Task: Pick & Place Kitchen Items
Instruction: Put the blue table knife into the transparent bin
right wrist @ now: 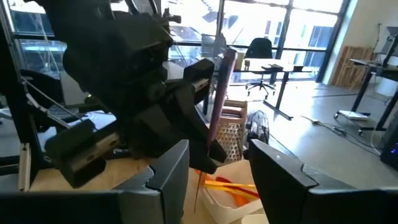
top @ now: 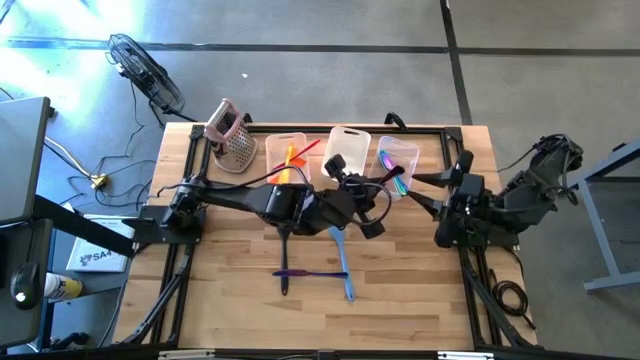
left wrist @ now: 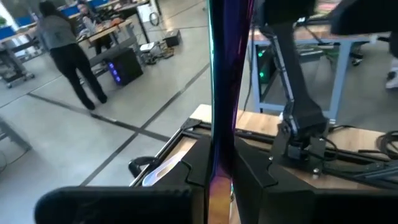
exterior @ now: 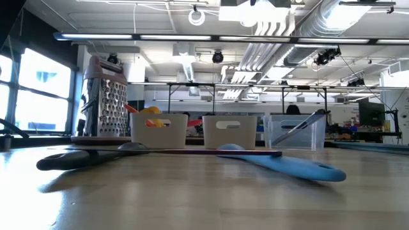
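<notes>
So the left end effector (top: 378, 184) is up over the middle of the desk (top: 230, 290), reaching toward 1 o'clock. It's clenched on a slim purple utensil (left wrist: 224, 74) with a teal-green sheen. In the left wrist view the utensil runs straight up between the two fingers (left wrist: 249, 177). From above, its far end sits over the near edge of the right-hand clear bin (top: 408, 152), which already has a purple-and-green piece in it.

All three bins sit in a row at the 12 o'clock edge:
- The left bin (top: 272, 150) holds orange, red and yellow utensils.
- I can't make out anything in the middle bin (top: 350, 140).
- The metal grater (top: 232, 140) with the pink handle is just beside the left one, around 11 o'clock.

Three utensils are lying flat at about 6 o'clock from the centre:
- a blue spatula (top: 343, 265)
- a dark utensil (top: 285, 262)
- a thin purple one (top: 305, 273) lying across both of them

The right end effector (right wrist: 221, 171) is moving in toward the held utensil from 3 o'clock, fingers apart, grasping nothing.
</notes>
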